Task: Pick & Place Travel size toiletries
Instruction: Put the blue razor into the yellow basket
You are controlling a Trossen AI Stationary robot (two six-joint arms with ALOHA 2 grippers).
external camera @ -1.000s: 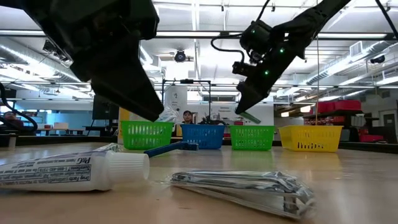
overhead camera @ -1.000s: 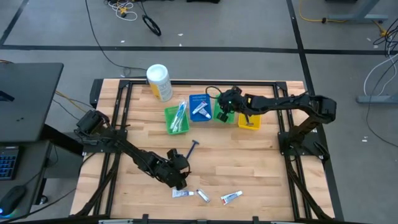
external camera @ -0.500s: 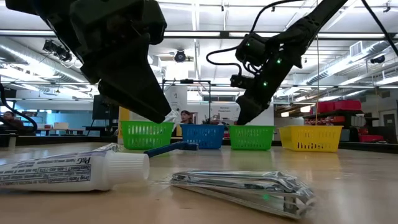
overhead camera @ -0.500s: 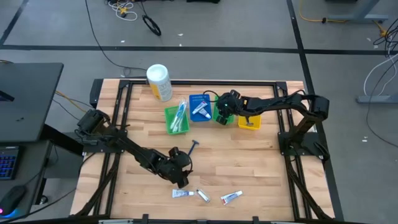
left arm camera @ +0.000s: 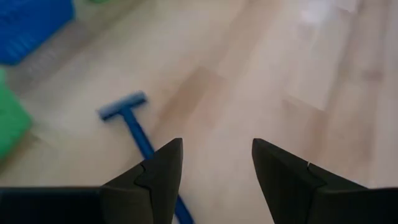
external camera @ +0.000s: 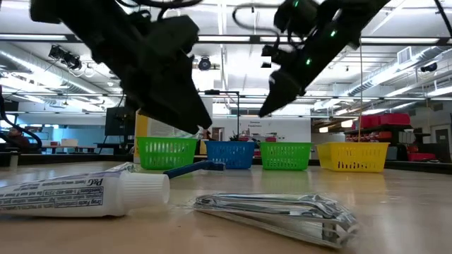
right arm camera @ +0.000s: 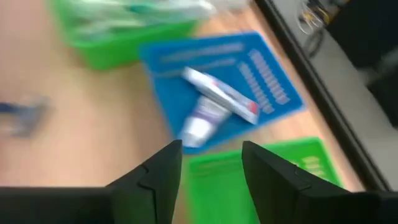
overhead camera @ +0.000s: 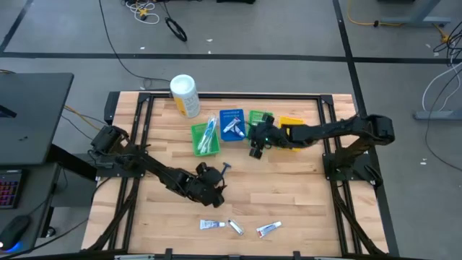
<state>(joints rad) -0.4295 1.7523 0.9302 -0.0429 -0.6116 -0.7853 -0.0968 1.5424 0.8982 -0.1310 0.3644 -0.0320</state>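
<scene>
Nearest you on the desk (overhead camera: pixel 289 195): two small toothpaste tubes and a silvery packet along the front edge, one at (overhead camera: pixel 211 224), one at (overhead camera: pixel 236 227), one at (overhead camera: pixel 268 229). The low view puts a white tube (external camera: pixel 85 192) and a silvery packet (external camera: pixel 275 210) right in front of its lens.

Your left hand (overhead camera: pixel 211 189) hovers mid-desk, fingers spread and holding nothing. Just beyond it lies a blue razor (left arm camera: pixel 134 127), flat on the wood.

Farther back, your right hand (overhead camera: pixel 257 146) hangs in front of the row of bins, fingers apart, nothing between them. Behind it:
- green bin (overhead camera: pixel 204 139) holding toothbrushes
- blue bin (right arm camera: pixel 273 93) holding two toothpaste tubes (right arm camera: pixel 214 102)
- second green bin (overhead camera: pixel 258 116)
- yellow bin (overhead camera: pixel 290 124)

White canister (overhead camera: pixel 185 94) lies at the far edge.
</scene>
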